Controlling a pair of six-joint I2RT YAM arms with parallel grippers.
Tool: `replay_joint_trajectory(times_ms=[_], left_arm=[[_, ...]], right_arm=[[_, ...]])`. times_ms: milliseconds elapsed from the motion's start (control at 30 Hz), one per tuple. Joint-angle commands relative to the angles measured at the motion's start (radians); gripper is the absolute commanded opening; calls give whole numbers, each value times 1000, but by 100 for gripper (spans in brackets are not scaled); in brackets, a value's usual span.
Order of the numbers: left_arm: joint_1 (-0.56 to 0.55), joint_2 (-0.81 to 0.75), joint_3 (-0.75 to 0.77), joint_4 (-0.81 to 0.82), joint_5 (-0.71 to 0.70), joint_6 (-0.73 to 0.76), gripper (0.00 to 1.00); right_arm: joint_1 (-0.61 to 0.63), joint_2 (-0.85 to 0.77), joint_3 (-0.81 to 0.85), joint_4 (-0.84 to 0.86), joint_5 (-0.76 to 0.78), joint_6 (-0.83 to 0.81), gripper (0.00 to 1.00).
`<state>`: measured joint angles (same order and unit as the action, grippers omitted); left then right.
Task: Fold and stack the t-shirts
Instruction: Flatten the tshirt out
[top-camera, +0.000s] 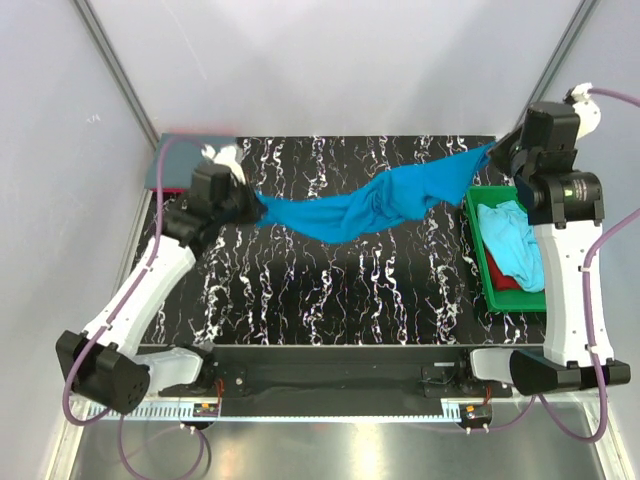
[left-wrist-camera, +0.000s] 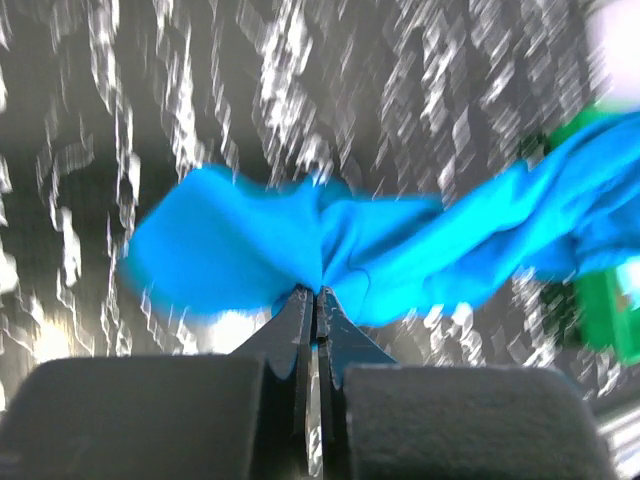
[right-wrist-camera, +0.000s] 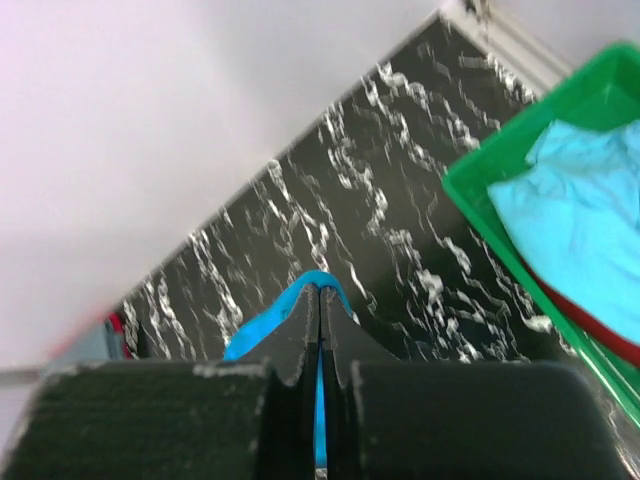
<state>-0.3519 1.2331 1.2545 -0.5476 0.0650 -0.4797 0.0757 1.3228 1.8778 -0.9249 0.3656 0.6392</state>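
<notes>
A bright turquoise-blue t-shirt (top-camera: 370, 205) hangs stretched between both arms above the black marbled table (top-camera: 330, 290). My left gripper (top-camera: 250, 200) is shut on its left end; in the left wrist view the cloth (left-wrist-camera: 330, 255) bunches right at the closed fingertips (left-wrist-camera: 315, 295). My right gripper (top-camera: 497, 152) is shut on the right end, where a thin blue edge (right-wrist-camera: 290, 305) wraps over the closed tips (right-wrist-camera: 320, 292). A light aqua t-shirt (top-camera: 515, 240) lies in the green tray over a red one (top-camera: 505, 283).
The green tray (top-camera: 480, 262) stands at the table's right edge, also in the right wrist view (right-wrist-camera: 500, 215). A slate grey-blue and red pile (top-camera: 175, 160) lies at the back left corner. White walls enclose the table.
</notes>
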Motion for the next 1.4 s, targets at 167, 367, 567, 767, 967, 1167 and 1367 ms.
replay_joint_trajectory(times_ms=[167,367,567,767,967,1167,1367], left_arm=[[-16,-262,-386,-18,-106,-31,0],[-18,-135,-213,-130,15,30,13],[51,137,-140,-84,34,93,0],[13,278,68,-39,228,162,12],[-280,157,-102,237,215,198,53],[-381,178,-280,348,182,69,50],[-512,262,-308,380,72,75,54]], right_arm=[[-4,-171,-339,46,-196,16,0],[-4,-211,-336,52,-277,65,0],[-4,-240,-460,95,-316,128,0],[-4,-290,-625,138,-310,163,0],[-4,-290,-641,147,-278,142,0],[-2,-277,-635,167,-298,131,0],[-4,-286,-663,193,-306,132,0]])
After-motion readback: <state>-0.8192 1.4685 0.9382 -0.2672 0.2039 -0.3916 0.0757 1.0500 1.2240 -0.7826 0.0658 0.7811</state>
